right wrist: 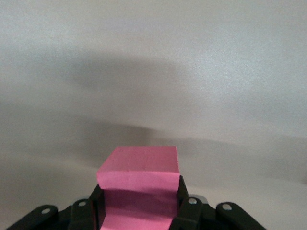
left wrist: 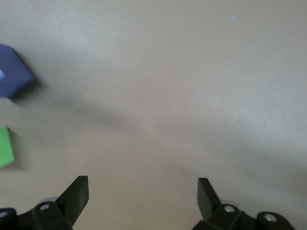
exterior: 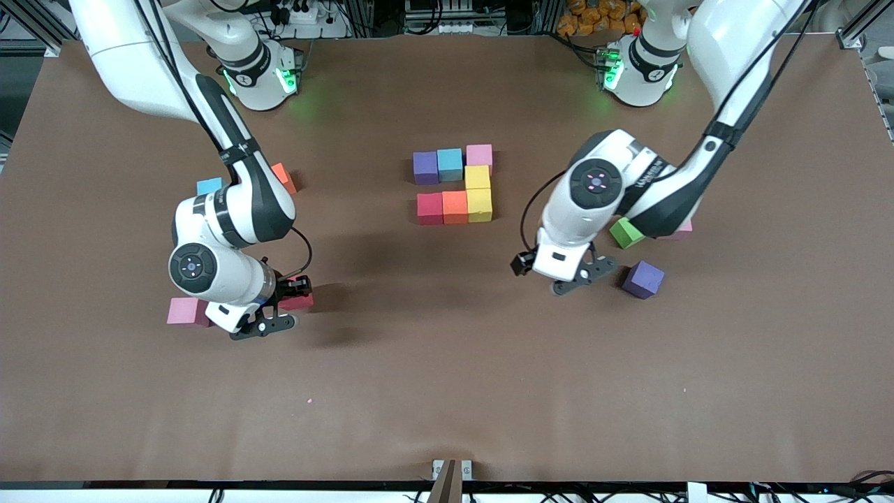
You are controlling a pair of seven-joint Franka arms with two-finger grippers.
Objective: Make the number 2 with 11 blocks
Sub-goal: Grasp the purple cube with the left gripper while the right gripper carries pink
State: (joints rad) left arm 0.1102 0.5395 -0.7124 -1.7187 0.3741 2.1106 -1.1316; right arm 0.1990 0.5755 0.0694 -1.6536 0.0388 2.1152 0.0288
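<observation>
A: Where are the two grippers?

B: The right gripper [exterior: 288,307] is low over the worktop [exterior: 447,391] toward the right arm's end, its fingers [right wrist: 183,191] pinching a pink cube [right wrist: 140,184]. Another pink cube [exterior: 187,311] lies on the worktop just beside it, partly hidden by the arm.

A: And the other one?

B: The left gripper [exterior: 585,274] hangs over bare worktop toward the left arm's end, fingers [left wrist: 76,194] spread wide with nothing between them. A purple cube [exterior: 643,279] lies near it, and a green cube [exterior: 626,232] sits a little farther from the front camera, against the arm.

A: How much of the number 2 is laid?

B: Seven cubes abut near the middle of the worktop. The row nearest the arms' bases is a second purple cube [exterior: 425,168], a blue cube [exterior: 450,164] and a third pink cube [exterior: 479,156]. A yellow cube [exterior: 477,177] sits under the pink one, then a row of a red cube [exterior: 430,208], an orange cube [exterior: 455,207] and another yellow cube [exterior: 480,204].

A: Any loose ones?

B: Toward the right arm's end, a light blue cube [exterior: 209,186] and an orange-red cube [exterior: 284,177] peek out beside the arm. A sliver of pink [exterior: 683,228] shows under the left arm.
</observation>
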